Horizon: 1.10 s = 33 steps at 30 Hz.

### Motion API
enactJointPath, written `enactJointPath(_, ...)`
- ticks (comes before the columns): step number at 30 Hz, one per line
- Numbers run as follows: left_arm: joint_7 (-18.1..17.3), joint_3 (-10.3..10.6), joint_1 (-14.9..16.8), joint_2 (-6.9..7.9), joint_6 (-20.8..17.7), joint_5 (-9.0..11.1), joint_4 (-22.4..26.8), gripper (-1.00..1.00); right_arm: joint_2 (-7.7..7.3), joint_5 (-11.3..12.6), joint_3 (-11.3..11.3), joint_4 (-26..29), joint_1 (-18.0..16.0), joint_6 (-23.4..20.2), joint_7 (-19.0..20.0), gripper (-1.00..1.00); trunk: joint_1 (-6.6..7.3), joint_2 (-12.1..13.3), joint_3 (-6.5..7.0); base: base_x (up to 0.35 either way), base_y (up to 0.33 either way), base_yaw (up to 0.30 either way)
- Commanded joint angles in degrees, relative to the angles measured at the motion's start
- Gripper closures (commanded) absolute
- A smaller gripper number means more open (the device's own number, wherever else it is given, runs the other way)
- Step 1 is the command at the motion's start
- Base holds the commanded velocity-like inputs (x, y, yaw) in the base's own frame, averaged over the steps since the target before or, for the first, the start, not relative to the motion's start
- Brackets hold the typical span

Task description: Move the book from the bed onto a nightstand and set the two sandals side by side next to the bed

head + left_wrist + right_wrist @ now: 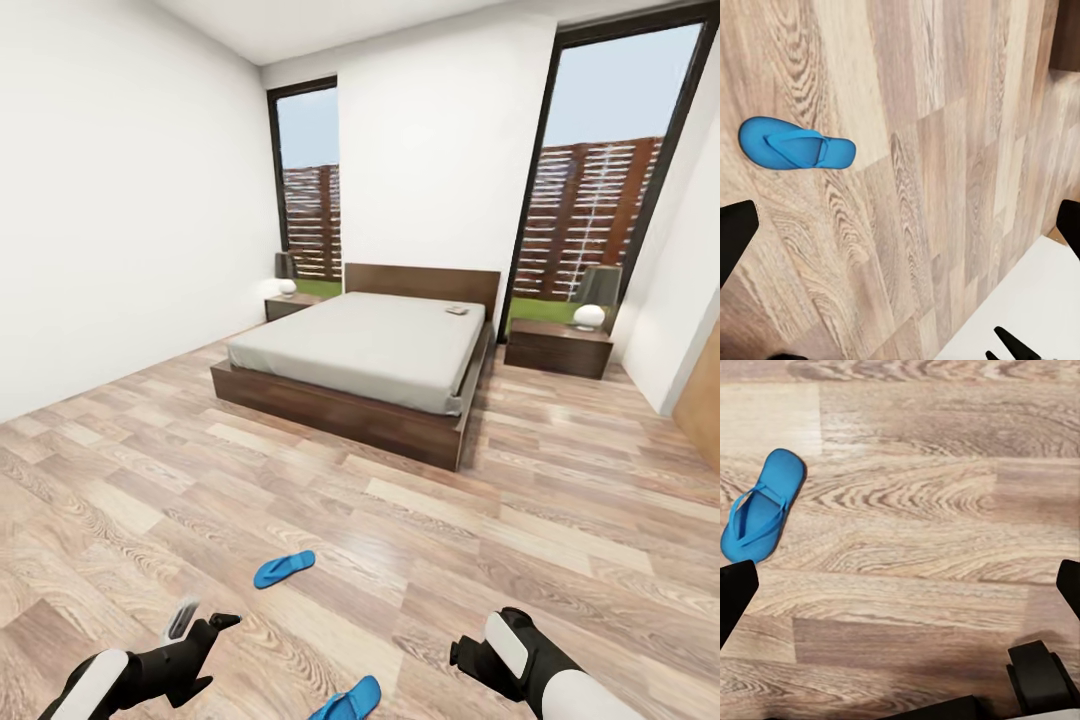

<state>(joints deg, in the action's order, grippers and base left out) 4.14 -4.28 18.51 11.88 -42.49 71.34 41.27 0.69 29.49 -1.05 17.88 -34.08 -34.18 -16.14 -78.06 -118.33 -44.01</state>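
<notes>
The bedroom has white walls and a light wood-plank floor [560, 500]; the head view looks across it toward the bed [370, 365], a low dark-brown platform with a flat light-grey mattress, standing well away from the robot against the far wall between two tall dark-framed windows; a small thin object, apparently the book [456, 310], lies on the mattress near the headboard, too small to read its cover. A dark-brown nightstand [558, 348] stands just beside the bed on one side, carrying a lamp with a round white base [590, 316]; the other nightstand [289, 305] sits at the opposite side of the headboard, also with a small lamp on it.

Two bright blue sandals lie flat on the floor close to the robot, well apart from the bed and apart from each other; one sandal [284, 567] lies ahead of the left arm, and the left wrist view shows it [796, 144] sole down with the strap up; the other sandal [347, 699] lies between the two arms at the lower edge of the head view, and the right wrist view shows it [762, 506] likewise strap up.

The left claw [205, 628] hangs above the bare planks, its jaws spread wide and holding nothing; the right claw [462, 655] also hangs over the floor, jaws wide apart and empty.
</notes>
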Motion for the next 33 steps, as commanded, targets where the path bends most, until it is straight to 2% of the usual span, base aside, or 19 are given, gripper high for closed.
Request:
enactJointPath(1, 0.4, -0.1, 0.0, -0.02, -0.3, 0.5, 0.0, -1.00, 0.02, 0.5, -0.1, 0.1, 0.0, -0.2, -0.5, -1.00, -0.22, -0.4, -0.31, 0.000, 0.000, 0.169)
enactJointPath(15, 0.4, -0.1, 0.0, 0.02, -0.3, 0.5, 0.0, -1.00, 0.08, 0.7, -0.1, 0.1, 0.0, -0.2, -0.5, -1.00, -3.29, -6.1, -3.79, 0.000, 0.000, 0.170)
enactJointPath(24, 0.4, -0.1, 0.0, -0.01, -0.3, 0.5, 0.0, -1.00, 0.05, 3.5, 0.0, 0.1, 0.0, -0.2, -0.4, -1.00, -5.27, -9.7, -5.90, 0.000, 0.000, 0.137)
enactJointPath(33, 0.4, -0.1, 0.0, -0.02, -0.3, 0.5, 0.0, -1.00, 0.04, 4.4, 0.1, 0.1, 0.0, -0.2, -0.4, -1.00, -7.25, -13.3, -7.59, 0.000, 0.000, 0.019)
